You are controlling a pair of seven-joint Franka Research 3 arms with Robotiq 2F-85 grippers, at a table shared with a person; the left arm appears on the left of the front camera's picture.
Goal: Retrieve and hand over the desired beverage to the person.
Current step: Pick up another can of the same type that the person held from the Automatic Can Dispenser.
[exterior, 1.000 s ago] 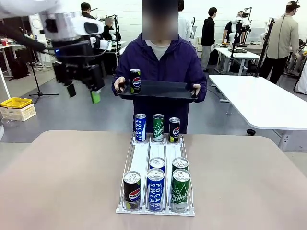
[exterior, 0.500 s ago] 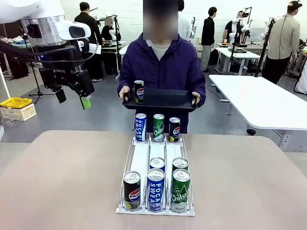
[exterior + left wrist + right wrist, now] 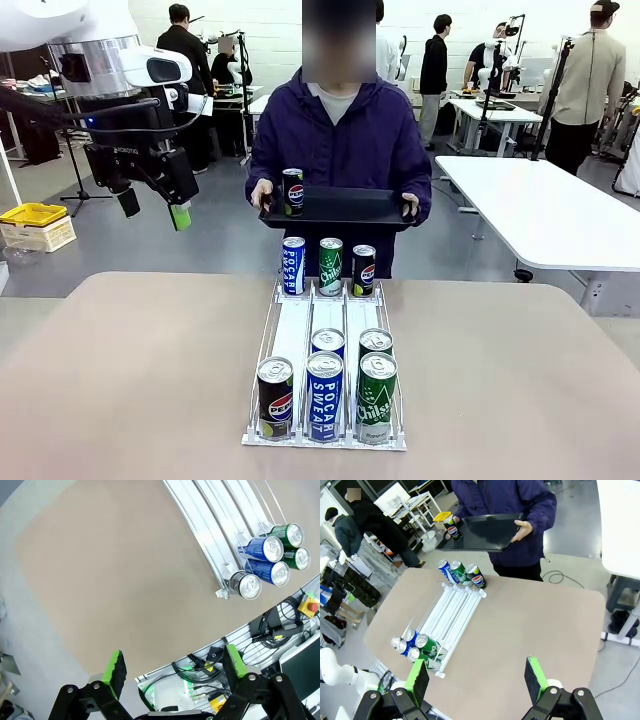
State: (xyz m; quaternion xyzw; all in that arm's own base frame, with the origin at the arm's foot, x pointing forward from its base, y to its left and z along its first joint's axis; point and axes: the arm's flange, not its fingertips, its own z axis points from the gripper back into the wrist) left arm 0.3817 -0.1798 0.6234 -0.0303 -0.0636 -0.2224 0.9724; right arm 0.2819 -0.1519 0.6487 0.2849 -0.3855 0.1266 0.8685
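The drink I take for the desired one, a Pepsi can [image 3: 292,192], stands upright on the black tray [image 3: 350,207], at the end nearest your left claw [image 3: 153,207]. The person [image 3: 340,140] holds this tray level w/ both hands beyond the far edge of the tabletop [image 3: 130,370], prob. so nothing tips. Both claws are released and empty: the left one hangs high, well apart from the tray, and the right claw [image 3: 476,680] hovers wide open above the tabletop. The rack [image 3: 298,330] keeps cans in lanes against its near stop – I judge for easy picking. Count, 9 cans: 3 Pepsi (1 tray, 1 far, 1 near), 3 Pocari Sweat cans [image 3: 324,396] (1 far, 2 near), 3 Chilsung cans [image 3: 376,397] (1 far, 2 near).
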